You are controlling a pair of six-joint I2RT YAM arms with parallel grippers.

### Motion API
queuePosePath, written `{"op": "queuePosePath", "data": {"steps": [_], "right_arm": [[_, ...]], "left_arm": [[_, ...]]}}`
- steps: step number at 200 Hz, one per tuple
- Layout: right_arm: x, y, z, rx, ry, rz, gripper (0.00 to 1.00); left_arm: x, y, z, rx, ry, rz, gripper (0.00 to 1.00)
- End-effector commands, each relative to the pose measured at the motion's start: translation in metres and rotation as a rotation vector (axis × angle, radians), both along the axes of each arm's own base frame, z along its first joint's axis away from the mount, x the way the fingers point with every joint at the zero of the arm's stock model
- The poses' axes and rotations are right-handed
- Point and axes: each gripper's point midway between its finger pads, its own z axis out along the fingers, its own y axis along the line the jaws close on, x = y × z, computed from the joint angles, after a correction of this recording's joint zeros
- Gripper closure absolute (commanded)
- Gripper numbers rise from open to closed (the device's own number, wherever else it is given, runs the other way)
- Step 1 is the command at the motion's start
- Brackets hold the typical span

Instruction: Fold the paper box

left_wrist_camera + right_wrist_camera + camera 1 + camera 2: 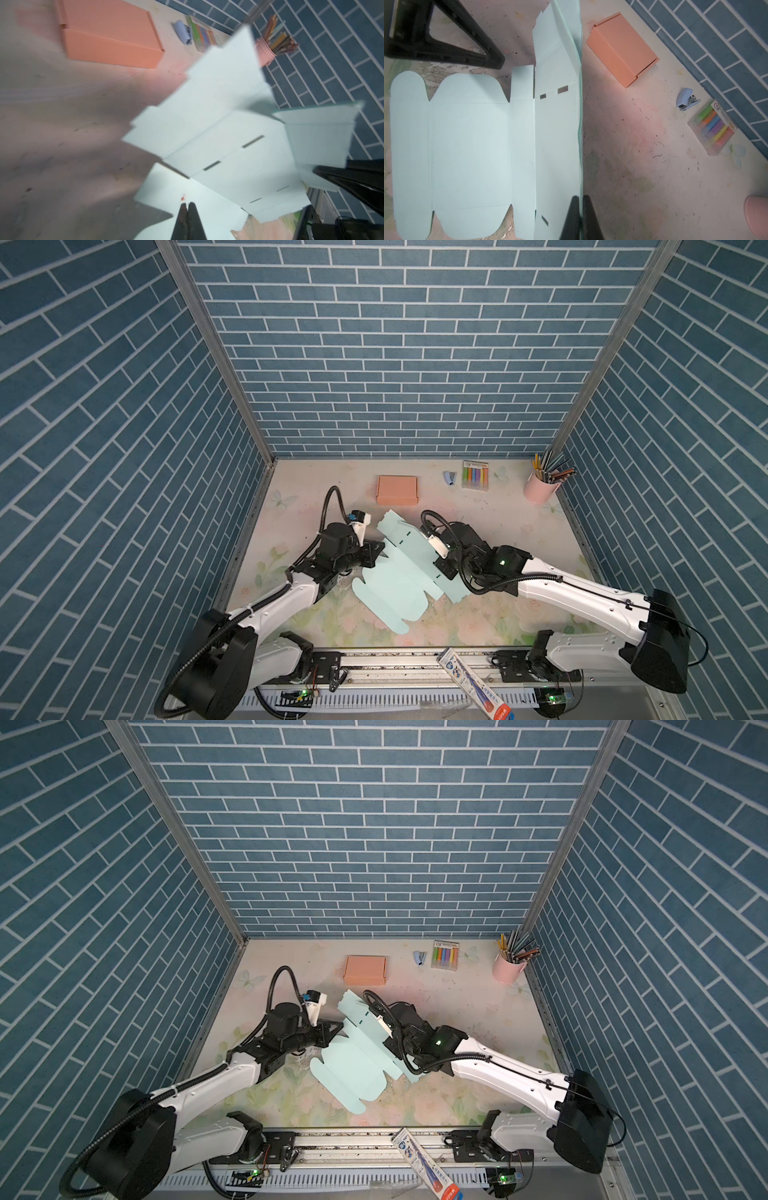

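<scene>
Paper box blank (pixel 395 585), mint, lies mostly flat at the centre of the table (pixel 519 531).

Left arm (pixel 282 605) reaches in low from 7 o'clock. The left gripper (pixel 378 549) sits at the blank's 9 o'clock edge with its fingers (pixel 195 218) pressed together; cannot tell if paper lies between them.

Right arm (pixel 582 597) enters from 4 o'clock, wrist bent down. The right gripper (pixel 579 202) pinches the raised edge of the side panel (pixel 556 135).
</scene>
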Motion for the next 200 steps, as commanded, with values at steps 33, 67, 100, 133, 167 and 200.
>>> {"op": "queuePosePath", "data": {"steps": [33,67,100,133,167,200], "right_arm": [[0.001,0.004,0.009,-0.09,-0.09,0.02,1.0],[-0.003,0.011,0.007,-0.122,-0.098,0.033,1.0],[-0.001,0.01,0.009,-0.121,-0.116,0.017,1.0],[-0.002,0.011,0.012,-0.117,-0.128,0.025,1.0],[0.0,0.012,0.011,-0.115,-0.139,0.023,1.0],[0.002,0.012,0.012,-0.123,-0.145,0.02,1.0]], "left_arm": [[0.011,0.027,-0.028,-0.025,0.03,0.139,1.0],[0.026,0.019,-0.032,-0.03,0.021,0.12,1.0],[0.031,0.008,-0.036,-0.037,0.034,0.071,1.0],[0.021,0.004,-0.031,-0.068,0.01,0.034,1.0],[0.007,-0.006,-0.028,-0.086,0.007,-0.013,1.0],[-0.01,-0.023,-0.023,-0.097,0.01,-0.059,1.0]]}}
